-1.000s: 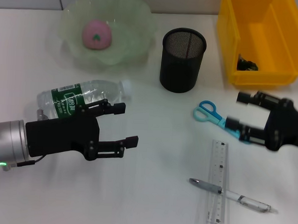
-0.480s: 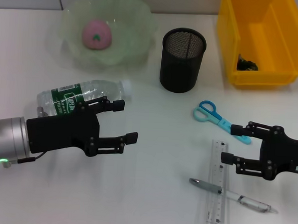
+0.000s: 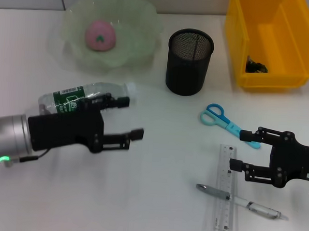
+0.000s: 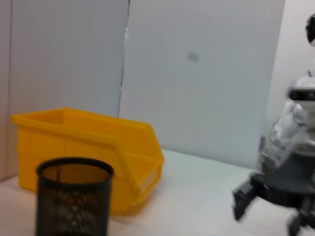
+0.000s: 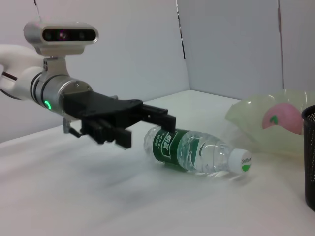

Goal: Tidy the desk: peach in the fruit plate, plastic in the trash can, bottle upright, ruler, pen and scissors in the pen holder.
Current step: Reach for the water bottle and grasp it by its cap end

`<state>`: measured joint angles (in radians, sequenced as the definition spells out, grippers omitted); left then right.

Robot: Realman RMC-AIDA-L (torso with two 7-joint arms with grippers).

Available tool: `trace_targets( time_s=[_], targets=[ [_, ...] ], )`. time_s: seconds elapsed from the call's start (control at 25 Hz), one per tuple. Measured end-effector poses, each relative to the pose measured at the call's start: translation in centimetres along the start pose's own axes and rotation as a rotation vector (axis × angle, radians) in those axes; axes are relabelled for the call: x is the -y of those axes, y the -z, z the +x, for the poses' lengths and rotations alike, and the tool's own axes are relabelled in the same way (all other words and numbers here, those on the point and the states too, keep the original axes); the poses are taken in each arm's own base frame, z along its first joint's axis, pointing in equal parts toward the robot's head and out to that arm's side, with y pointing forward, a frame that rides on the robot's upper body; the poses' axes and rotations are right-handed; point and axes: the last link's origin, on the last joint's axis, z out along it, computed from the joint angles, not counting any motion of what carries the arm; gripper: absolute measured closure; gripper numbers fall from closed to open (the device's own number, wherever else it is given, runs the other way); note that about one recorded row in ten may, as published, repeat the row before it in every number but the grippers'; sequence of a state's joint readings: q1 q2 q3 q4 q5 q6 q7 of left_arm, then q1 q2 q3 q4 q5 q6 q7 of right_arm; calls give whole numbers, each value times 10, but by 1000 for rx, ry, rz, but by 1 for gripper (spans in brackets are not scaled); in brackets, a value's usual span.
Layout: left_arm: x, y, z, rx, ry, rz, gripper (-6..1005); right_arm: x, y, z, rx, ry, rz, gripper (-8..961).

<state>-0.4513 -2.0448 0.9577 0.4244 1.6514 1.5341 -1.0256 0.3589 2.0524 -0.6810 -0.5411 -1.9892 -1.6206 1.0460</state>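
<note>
The left gripper hovers with its fingers spread beside the water bottle, which lies on its side on the desk in front of the fruit plate, cap toward the mesh pen holder. The right gripper, also spread, sits between the blue scissors and the clear ruler, with the pen lying across the ruler. To stand the bottle up cleanly, the left fingers should probably straddle the labelled middle, though their height above it is hard to judge.
</note>
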Motion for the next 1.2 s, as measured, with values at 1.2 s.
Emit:
trace_targets(
  time_s=[1.2],
  targets=[
    [75,-66,99,692,-78,96,257,-1,-1,0,2,0,-1,194]
  ],
)
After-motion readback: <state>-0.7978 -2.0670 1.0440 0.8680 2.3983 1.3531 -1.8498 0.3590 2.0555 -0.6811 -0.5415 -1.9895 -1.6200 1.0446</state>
